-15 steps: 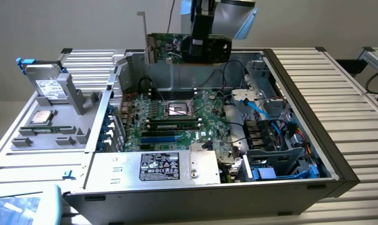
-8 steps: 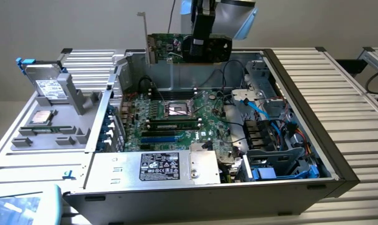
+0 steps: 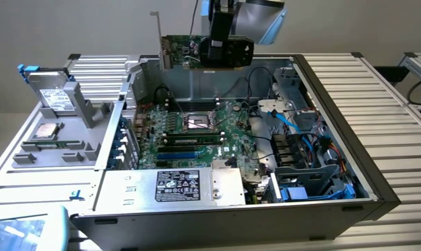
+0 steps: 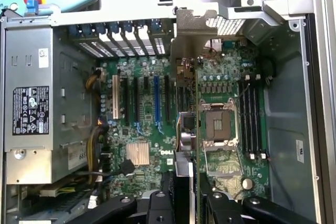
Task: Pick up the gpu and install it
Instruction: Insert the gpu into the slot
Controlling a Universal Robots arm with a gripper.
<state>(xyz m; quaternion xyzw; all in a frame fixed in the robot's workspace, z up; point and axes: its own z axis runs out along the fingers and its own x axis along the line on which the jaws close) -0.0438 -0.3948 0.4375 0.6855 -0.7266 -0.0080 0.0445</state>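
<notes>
The gpu [image 3: 184,48] hangs in the air above the open computer case [image 3: 377,188]. It stands on edge, its green board and black cooler facing the camera, and its silver end bracket [image 3: 158,39] points toward the exterior view's left. My gripper [image 3: 222,55] comes down from above and is shut on the card near the cooler. In the wrist view the gpu [image 4: 185,129] is seen edge-on between the two fingers [image 4: 157,204]. Its bracket [image 4: 197,22] hangs near the case's rear slot covers, and the motherboard's expansion slots [image 4: 156,98] lie below, to its left.
Inside the case lie the motherboard [image 3: 196,133] with its CPU socket [image 3: 196,123], a memory stick [image 3: 189,140], the power supply [image 3: 175,185] at the front, and blue cables [image 3: 294,125] beside a drive cage. A grey drive [image 3: 55,99] stands on the tray at the exterior view's left.
</notes>
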